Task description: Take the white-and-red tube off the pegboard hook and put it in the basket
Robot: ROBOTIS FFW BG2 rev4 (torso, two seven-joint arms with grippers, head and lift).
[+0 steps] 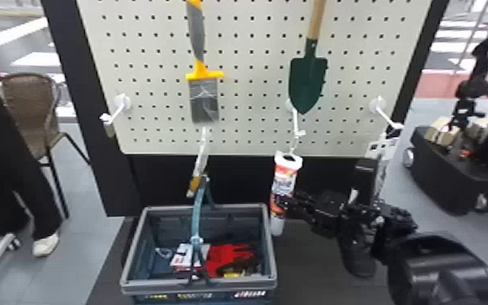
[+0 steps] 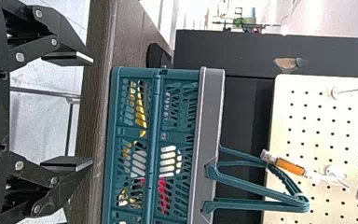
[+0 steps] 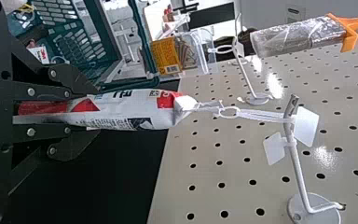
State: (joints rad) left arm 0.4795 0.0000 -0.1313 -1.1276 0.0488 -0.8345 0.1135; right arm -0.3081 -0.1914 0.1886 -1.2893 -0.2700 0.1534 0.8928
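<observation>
Head view: my right gripper (image 1: 283, 201) is pinching the white-and-red tube (image 1: 284, 182), fingers pressed around its lower part. Tube is nearly upright; long axis leans a bit, top end toward the view's right, bottom end toward its left, the basket side. Its white crimped end points up at the hook (image 1: 296, 123), its other end points down, below my fingers. Right wrist view: the tube sits between my two fingers, its long axis running out from them toward the pegboard hook, white end foremost; a ring (image 3: 228, 111) and a pale loop (image 3: 263, 115) link that end to the hook. So the tube is in my grip and linked to the hook, outside the basket.

Just beside my gripper, on its left, is the basket (image 1: 269, 243), rim a little lower than my fingers. Inside it: a red glove (image 1: 231, 255) and a white-and-red box (image 1: 184, 257). The handle (image 1: 196, 215) stands up over it. Above my gripper, the pegboard (image 1: 251, 48); the green shovel (image 1: 308, 81) hangs there, blade down, with a yellow-and-grey brush (image 1: 204, 97) farther left, bristles down. Right of the tube, a white card (image 1: 381, 148) hangs from another hook (image 1: 387, 117).

Left wrist view: my left gripper (image 2: 92, 112) is idle near the basket, fingers spread wide, nothing between them.
</observation>
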